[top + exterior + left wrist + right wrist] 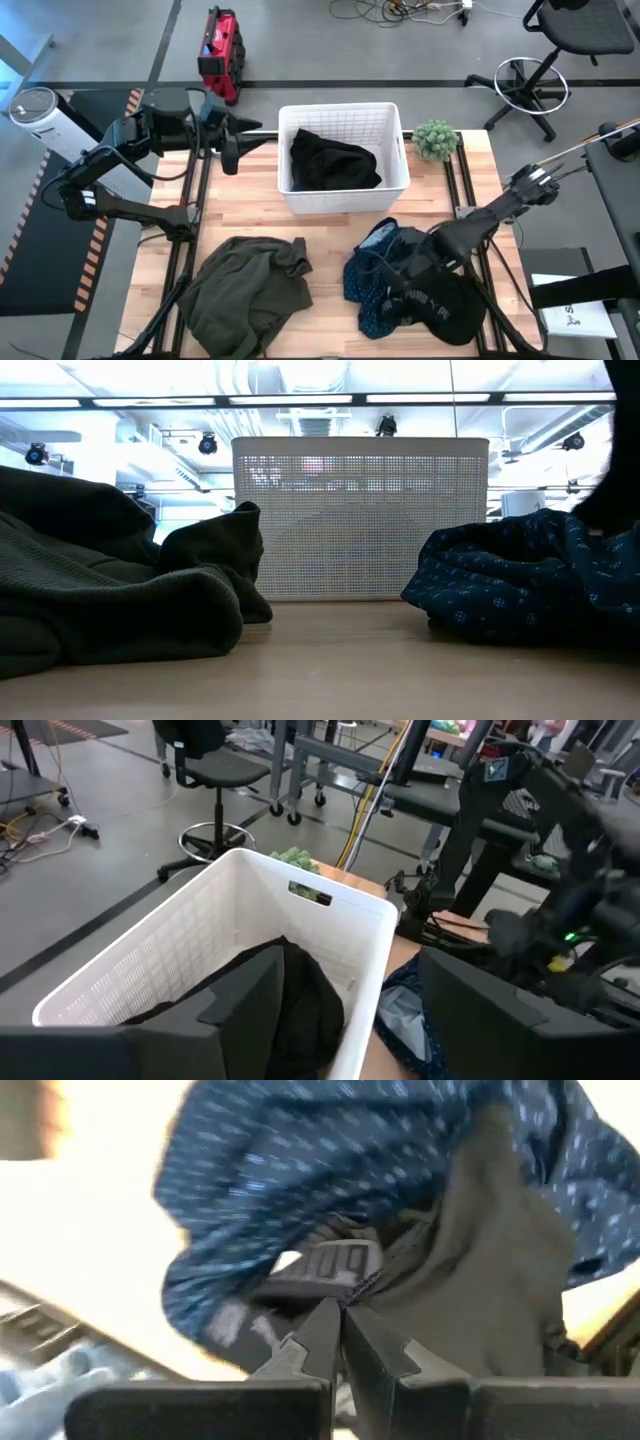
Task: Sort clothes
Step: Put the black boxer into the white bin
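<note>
A navy patterned piece [383,268] with light blue lining lies bunched on the table's near right, with a black piece [455,318] beside it. My right gripper [398,292] is above this pile, shut on dark cloth [470,1250]. An olive-grey top [245,295] lies crumpled at the near left. Another black piece [333,162] lies inside the white lattice basket [343,198]. My left gripper [232,150] hovers open and empty just left of the basket. My right gripper has its fingertips [322,1330] closed together on a dark edge of cloth [372,1285], beside a grey lettered band [320,1265] in the navy piece. It comes slanting down from the table's right. One layer or several, I cannot tell. The pile lies on the table.
A small green plant [436,140] stands at the basket's far right corner. Metal rails [195,200] run along the table's left and right sides. Bare wood [330,250] shows between the two garment piles. A red bag [220,55] and a chair [530,85] stand on the floor beyond.
</note>
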